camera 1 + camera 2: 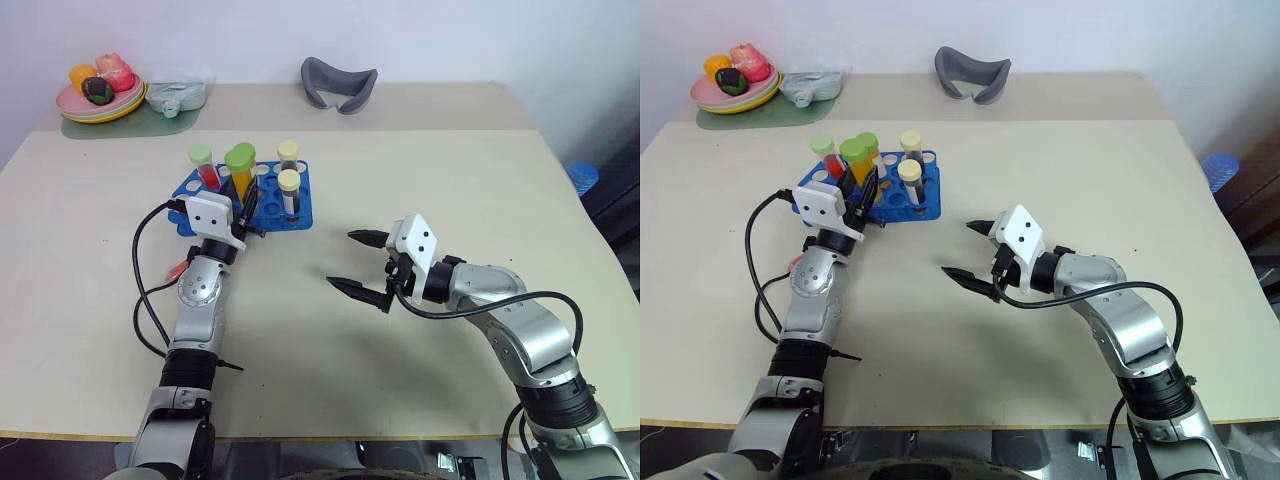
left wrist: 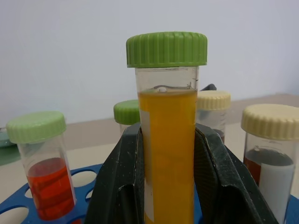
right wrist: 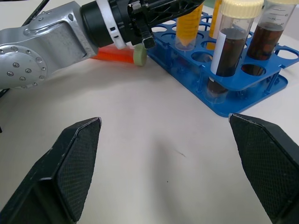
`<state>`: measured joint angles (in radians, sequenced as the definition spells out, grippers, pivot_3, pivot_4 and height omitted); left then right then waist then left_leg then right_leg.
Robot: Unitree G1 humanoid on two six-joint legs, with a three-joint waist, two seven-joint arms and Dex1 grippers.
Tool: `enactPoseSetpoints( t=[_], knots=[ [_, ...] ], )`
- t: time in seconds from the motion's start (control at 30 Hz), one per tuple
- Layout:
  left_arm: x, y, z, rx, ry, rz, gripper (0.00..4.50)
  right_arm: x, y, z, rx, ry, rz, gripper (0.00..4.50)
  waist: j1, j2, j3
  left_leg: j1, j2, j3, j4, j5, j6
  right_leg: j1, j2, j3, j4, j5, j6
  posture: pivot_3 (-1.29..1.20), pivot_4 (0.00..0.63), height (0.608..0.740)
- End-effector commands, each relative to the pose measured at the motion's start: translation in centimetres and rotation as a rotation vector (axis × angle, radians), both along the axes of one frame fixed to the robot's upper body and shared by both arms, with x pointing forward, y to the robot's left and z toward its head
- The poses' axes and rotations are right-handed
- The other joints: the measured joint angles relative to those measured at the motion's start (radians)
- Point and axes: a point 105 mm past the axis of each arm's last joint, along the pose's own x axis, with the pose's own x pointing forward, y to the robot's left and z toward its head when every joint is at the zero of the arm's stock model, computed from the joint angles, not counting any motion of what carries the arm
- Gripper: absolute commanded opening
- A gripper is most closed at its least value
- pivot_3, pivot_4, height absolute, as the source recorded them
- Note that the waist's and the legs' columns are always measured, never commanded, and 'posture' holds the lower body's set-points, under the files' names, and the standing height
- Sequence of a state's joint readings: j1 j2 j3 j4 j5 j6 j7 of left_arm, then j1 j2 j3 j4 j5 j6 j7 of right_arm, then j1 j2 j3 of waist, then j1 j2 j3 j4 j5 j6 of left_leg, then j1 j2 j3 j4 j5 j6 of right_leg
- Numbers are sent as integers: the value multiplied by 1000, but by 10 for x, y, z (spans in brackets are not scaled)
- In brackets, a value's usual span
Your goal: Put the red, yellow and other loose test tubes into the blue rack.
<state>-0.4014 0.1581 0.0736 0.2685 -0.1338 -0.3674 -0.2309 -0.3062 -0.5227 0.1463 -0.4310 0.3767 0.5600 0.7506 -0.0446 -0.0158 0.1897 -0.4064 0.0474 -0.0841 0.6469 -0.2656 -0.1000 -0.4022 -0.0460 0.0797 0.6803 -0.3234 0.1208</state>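
The blue rack [image 1: 272, 213] stands on the table left of centre. My left gripper [image 1: 246, 197] is shut on an upright yellow tube [image 2: 168, 154] with a green cap, and the tube's lower end reaches into a hole of the rack [image 3: 243, 79]. A red tube [image 1: 205, 170] with a pale-green cap, another green-capped tube [image 2: 127, 114] and two dark-brown tubes with cream caps [image 1: 290, 190] stand in the rack. A loose red tube [image 3: 114, 57] lies flat on the table beside my left wrist. My right gripper [image 1: 342, 260] hangs open over bare table right of the rack.
A plate of toy food [image 1: 100, 100] on a green mat and a clear bundle [image 1: 178, 97] sit at the back left. A grey curved thing [image 1: 338, 85] lies at the back centre. Black cables loop beside both arms. A blue object [image 1: 583, 177] shows beyond the table's right edge.
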Motion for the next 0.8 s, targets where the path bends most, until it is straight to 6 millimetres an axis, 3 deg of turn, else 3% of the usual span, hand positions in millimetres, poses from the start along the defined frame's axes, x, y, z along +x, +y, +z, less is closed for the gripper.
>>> enactPoseSetpoints(
  t=[0.03, 0.8],
  knots=[
    [-3, 5, 0, -10, 2, 21, 814, -3, 3, 10, 27, -43, 15, 4500, 0, 0, 0, 0, 0, 0, 0, 0, 0, 0, 0, 0, 0, 0, 0, 0, 150, 740],
    [3, 1, -3, -12, 25, 4, 814, -5, 6, 10, 32, -46, 23, 4500, 0, 0, 0, 2, 0, 0, 0, 0, 0, 2, 0, 0, 0, 0, 0, 0, 150, 740]
  ],
)
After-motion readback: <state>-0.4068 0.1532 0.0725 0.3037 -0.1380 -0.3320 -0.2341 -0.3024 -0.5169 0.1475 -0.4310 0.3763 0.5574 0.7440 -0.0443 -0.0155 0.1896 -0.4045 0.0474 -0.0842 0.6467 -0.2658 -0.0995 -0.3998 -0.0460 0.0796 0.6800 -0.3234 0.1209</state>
